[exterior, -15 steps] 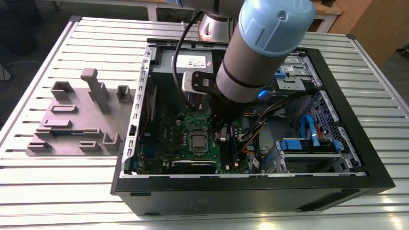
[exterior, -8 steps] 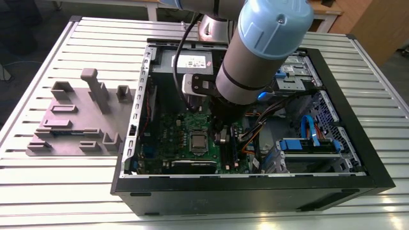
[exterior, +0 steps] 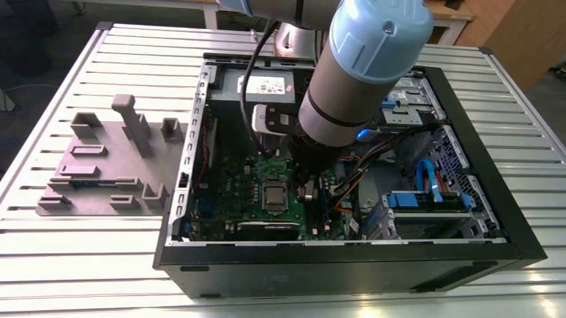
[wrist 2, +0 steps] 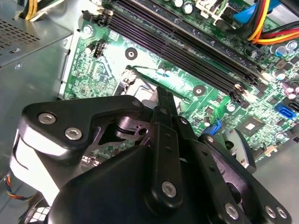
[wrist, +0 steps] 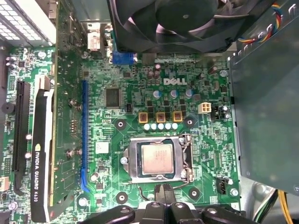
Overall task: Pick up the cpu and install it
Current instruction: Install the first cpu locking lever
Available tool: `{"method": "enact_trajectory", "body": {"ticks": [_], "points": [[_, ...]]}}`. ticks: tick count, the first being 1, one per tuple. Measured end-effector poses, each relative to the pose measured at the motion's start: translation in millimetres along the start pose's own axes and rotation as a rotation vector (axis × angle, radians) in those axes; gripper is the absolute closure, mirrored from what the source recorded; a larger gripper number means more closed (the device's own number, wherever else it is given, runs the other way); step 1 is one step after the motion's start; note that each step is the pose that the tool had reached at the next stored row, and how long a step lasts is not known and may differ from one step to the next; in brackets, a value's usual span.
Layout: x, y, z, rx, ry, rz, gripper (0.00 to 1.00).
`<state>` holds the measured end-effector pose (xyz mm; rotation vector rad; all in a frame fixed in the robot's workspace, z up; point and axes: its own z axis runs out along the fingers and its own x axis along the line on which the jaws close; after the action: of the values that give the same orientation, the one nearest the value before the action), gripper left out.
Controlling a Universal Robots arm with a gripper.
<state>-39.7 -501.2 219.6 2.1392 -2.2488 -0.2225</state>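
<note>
We look down into the open computer case (exterior: 495, 245) on the slatted table (exterior: 89, 265), and the arm (exterior: 354, 79) reaches into it over the green motherboard (exterior: 238, 192).

The cpu (wrist: 157, 158) sits flat in its socket, framed by the metal socket bracket (wrist: 135, 161) in the first wrist view; in the exterior view it is the small silver square (exterior: 274, 197) near the middle of the board. There is faint print on its metal top, too fine for us to make out.

There is white lettering on the board above the socket, and more print along the edge of the graphics card (wrist: 39, 186), which we leave unread. The white label on the power supply (exterior: 265, 85) is partly hidden behind the arm.

The gripper (wrist: 164, 190) hangs just beside the socket's edge, its two dark fingertips (wrist: 160, 192) pressed close together, with nothing between them. In the second wrist view the gripper body (wrist 2: 154, 186) covers most of the socket and the chip is hidden behind it.

The fan (wrist: 187, 23) is cut off at the picture's edge. Outside the case, toward the exterior view's left, lies the grey tray (exterior: 97, 169) with upright posts.
</note>
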Motion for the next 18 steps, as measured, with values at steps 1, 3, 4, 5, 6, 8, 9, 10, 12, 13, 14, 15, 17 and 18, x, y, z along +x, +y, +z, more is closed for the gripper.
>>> {"method": "enact_trajectory", "body": {"ticks": [1, 3, 4, 5, 6, 8, 9, 10, 12, 13, 14, 15, 17, 18], "points": [[0.2, -0.1, 0.4, 0.0, 0.0018, 0.0, 0.89], [0.5, -0.2, 1.7, 0.0001, 0.0049, -0.002, 0.89], [0.6, -0.3, 2.3, 0.0001, 0.0067, -0.003, 0.89], [0.6, -0.4, 2.9, 0.0002, 0.009, -0.004, 0.89], [0.7, -0.5, 3.7, 0.0002, 0.0121, -0.005, 0.89], [1.0, -0.7, 5.4, 0.0002, 0.0163, -0.008, 0.89], [1.3, -0.8, 6.2, 0.0001, 0.0174, -0.009, 0.89], [1.8, -0.8, 6.8, 0.0, 0.0183, -0.011, 0.89], [3.2, -1.0, 7.7, -0.0001, 0.0196, -0.015, 0.89], [4.0, -1.2, 8.0, -0.0002, 0.0202, -0.017, 0.89], [4.7, -1.2, 8.2, -0.0003, 0.0207, -0.018, 0.89], [5.6, -1.3, 8.4, -0.0004, 0.021, -0.02, 0.89], [7.2, -1.4, 8.6, -0.0006, 0.0218, -0.022, 0.89], [7.7, -1.4, 8.9, -0.0006, 0.022, -0.023, 0.89]]}}
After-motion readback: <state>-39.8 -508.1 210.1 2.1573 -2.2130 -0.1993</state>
